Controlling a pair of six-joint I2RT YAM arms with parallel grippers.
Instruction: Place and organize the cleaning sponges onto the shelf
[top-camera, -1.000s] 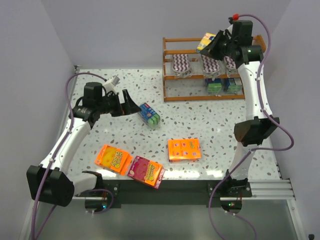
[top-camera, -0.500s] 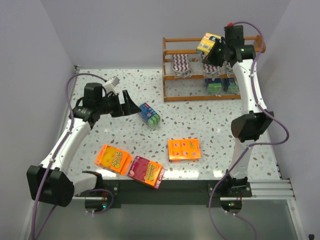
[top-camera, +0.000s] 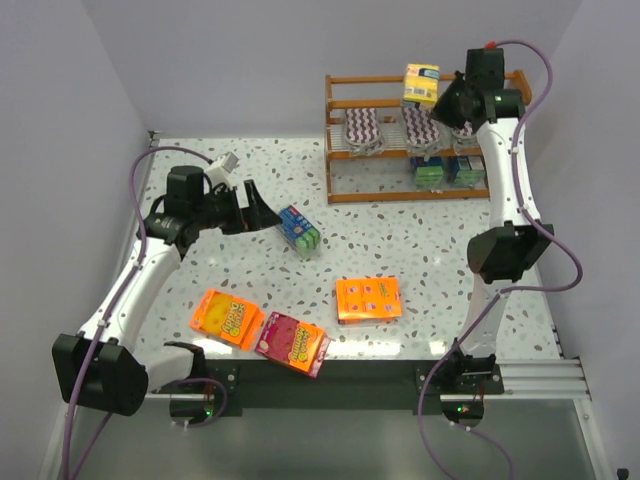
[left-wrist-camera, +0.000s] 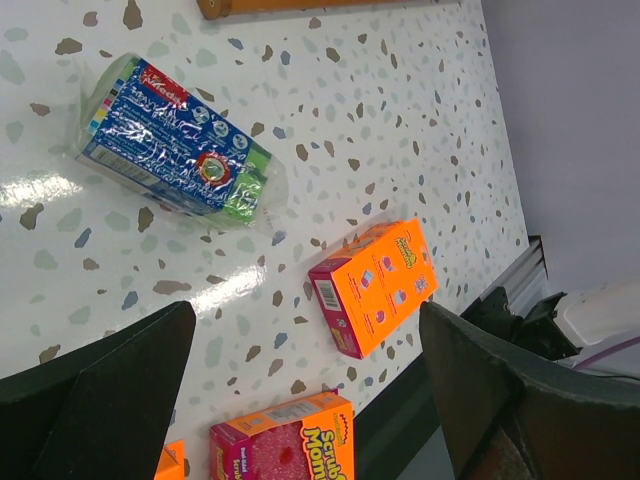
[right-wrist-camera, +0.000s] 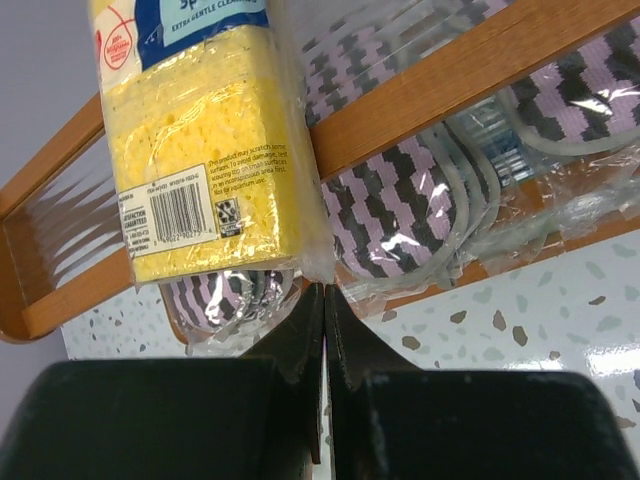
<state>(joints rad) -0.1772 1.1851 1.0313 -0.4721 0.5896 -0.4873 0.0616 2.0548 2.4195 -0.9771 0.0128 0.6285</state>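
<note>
yellow block (right-wrist-camera: 205, 160): sat upright at the top tier of the shelf (top-camera: 329, 140).
right gripper (right-wrist-camera: 325, 298): pressed together, pinched its wrap seam; likely kept fingers clear of the shelf.
left gripper (left-wrist-camera: 305, 320): spread over blue-green pack (left-wrist-camera: 175, 135), probably staged for pickup.

The desk (top-camera: 400, 240) has a white top with grey and brown speckles. It is glossy and shows bright patches of reflected light. Plain pale lilac-grey walls close it in: the far wall (top-camera: 250, 70), the left wall (top-camera: 60, 150) and the right wall (top-camera: 600, 150). A silver metal rail (top-camera: 545, 378) lies at the near right edge.
</note>
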